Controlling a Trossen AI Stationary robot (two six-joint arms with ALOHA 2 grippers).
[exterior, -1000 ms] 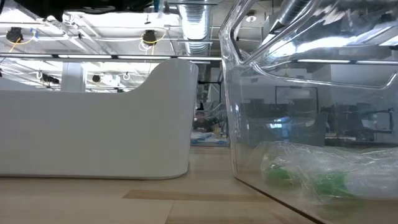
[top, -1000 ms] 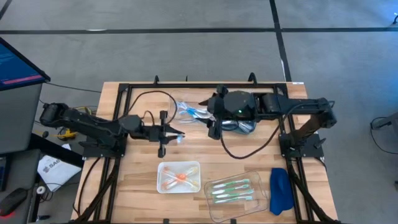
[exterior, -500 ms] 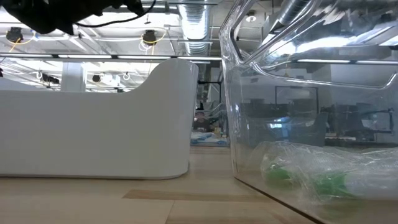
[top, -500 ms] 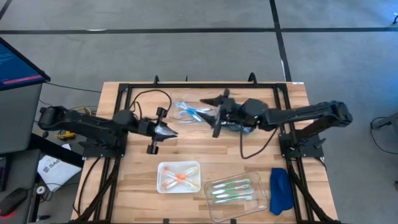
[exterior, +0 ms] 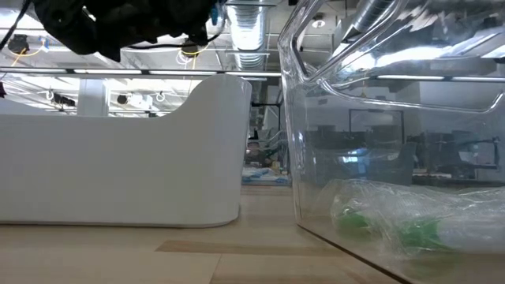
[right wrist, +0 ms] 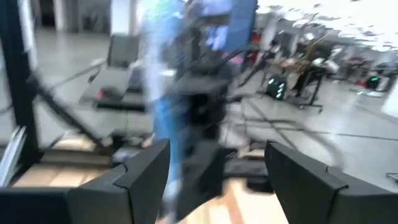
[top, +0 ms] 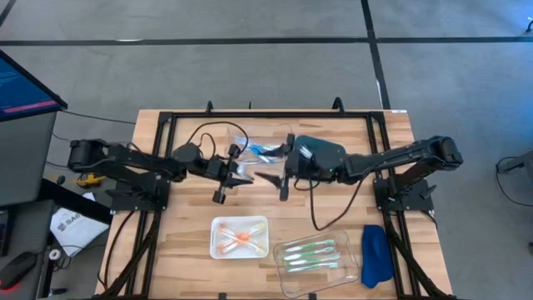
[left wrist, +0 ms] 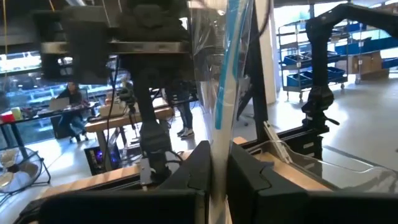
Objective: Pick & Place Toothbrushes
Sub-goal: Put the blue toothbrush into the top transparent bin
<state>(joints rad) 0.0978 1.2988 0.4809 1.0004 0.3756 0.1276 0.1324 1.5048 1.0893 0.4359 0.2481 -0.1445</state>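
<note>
Near edge first: the small white tray point(top: 240, 237) has the orange-pink toothbrushes in it, and the clear plastic bin point(top: 316, 260) to its right holds the green-handled toothbrushes point(top: 310, 253), with a blue cloth point(top: 376, 254) at the far right.

Mid-table is where it matters. The left gripper point(top: 236, 169) is clamped on a light blue toothbrush in a clear wrapper point(left wrist: 227, 81), which stands up between its fingers in the left wrist view. The right gripper point(top: 279, 175) sits just to the right of it, fingers spread wide and holding nothing, pointed left at that same brush. So they face each other nose to nose, looks to me like a handover, and the right one would need to close across the upright handle.

Farther back, the remaining pile of wrapped blue and white toothbrushes point(top: 262, 150) lies between the arms.
</note>
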